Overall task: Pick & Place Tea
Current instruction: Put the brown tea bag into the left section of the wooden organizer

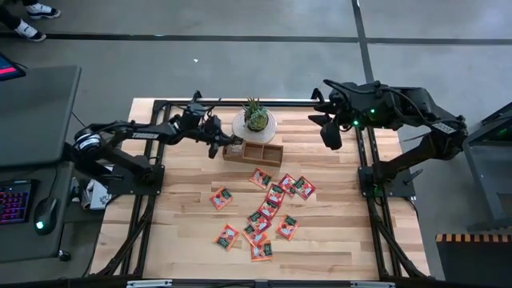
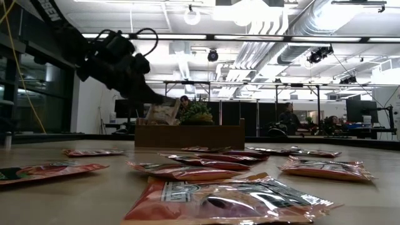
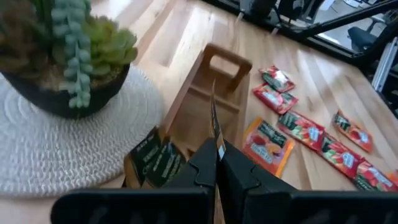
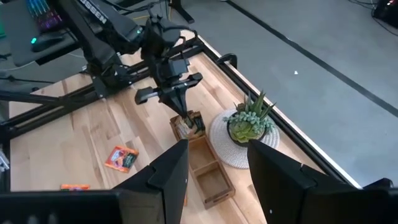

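We hold one tea sachet (image 3: 214, 124) edge-on in the left gripper (image 3: 217, 163), jaws clamped, over the end compartment of the wooden tray (image 1: 253, 152) by the desk's far edge. Risk: released tilted, it catches the divider. Right gripper (image 4: 214, 163) waits, jaws part open, empty.

Wooden three-compartment tray (image 1: 254, 153) on the worktop (image 1: 184, 232); just behind the tray, potted succulent (image 1: 256, 115) on a round woven mat (image 1: 240, 128); far left of the tray, backlit keyboard (image 1: 14, 202) and mouse (image 1: 45, 213).
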Motion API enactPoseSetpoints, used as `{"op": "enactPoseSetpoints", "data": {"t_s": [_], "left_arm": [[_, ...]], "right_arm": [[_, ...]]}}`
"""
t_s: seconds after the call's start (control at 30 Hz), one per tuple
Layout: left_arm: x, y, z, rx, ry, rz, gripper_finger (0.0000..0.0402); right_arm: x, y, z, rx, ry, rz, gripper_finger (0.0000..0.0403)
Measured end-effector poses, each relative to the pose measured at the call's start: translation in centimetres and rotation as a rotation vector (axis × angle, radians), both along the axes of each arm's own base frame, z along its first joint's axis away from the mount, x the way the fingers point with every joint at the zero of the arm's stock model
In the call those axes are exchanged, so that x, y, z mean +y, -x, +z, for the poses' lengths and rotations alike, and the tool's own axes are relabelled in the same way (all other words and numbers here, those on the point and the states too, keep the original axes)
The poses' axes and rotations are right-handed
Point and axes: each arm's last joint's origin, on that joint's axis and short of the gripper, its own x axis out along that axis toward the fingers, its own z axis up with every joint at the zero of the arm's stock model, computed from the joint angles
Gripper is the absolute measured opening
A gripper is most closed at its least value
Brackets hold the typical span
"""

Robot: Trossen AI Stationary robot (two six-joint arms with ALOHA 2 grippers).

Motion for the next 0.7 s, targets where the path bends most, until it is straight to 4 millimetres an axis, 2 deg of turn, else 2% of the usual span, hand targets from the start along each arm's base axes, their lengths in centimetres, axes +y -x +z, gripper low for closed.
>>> {"op": "enactPoseSetpoints", "data": {"t_s": [0.2, 0.7], "left_arm": [[0.3, -0.2, -1.3, 0.055, -0.001, 0.021, 0.0000], [0.5, -0.3, -1.3, 0.066, -0.074, 0.061, 0.0000]], "right_arm": [[0.0, 0.0, 0.0, -0.009, -0.020, -0.013, 0.0161], [0.0, 0.0, 0.0, -0.015, -0.029, -0.022, 0.0161]]}}
